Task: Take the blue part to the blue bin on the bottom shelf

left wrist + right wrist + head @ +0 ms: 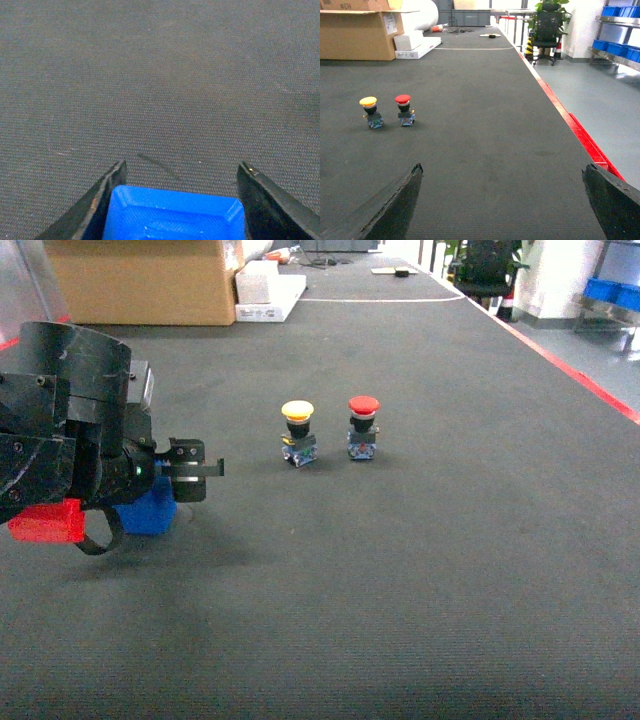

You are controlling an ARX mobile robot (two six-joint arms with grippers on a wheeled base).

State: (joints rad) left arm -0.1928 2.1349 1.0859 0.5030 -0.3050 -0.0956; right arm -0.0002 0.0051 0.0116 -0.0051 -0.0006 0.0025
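While your left gripper [180, 200] straddles the blue part [175, 214] on the dark surface [400, 570], its fingers flank the block without visible contact. Your right gripper [502, 200] hangs spread wide, holding nothing. Yellow button [298, 432] and red button [363, 426] stand upright, well apart from the part.

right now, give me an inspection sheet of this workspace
surface: dark ribbed mat, red edge stripe on the right
job's things: small blue rectangular block between the left gripper fingers; blue bin and shelf nothing seen nearby
clutter: yellow-capped push button, red-capped push button, both upright
grippers: left straddles the block, grip unclear; right gripper open, empty
cables: dark cables at the far end of the table
surroundings: cardboard box, office chair, blue crates on a far rack
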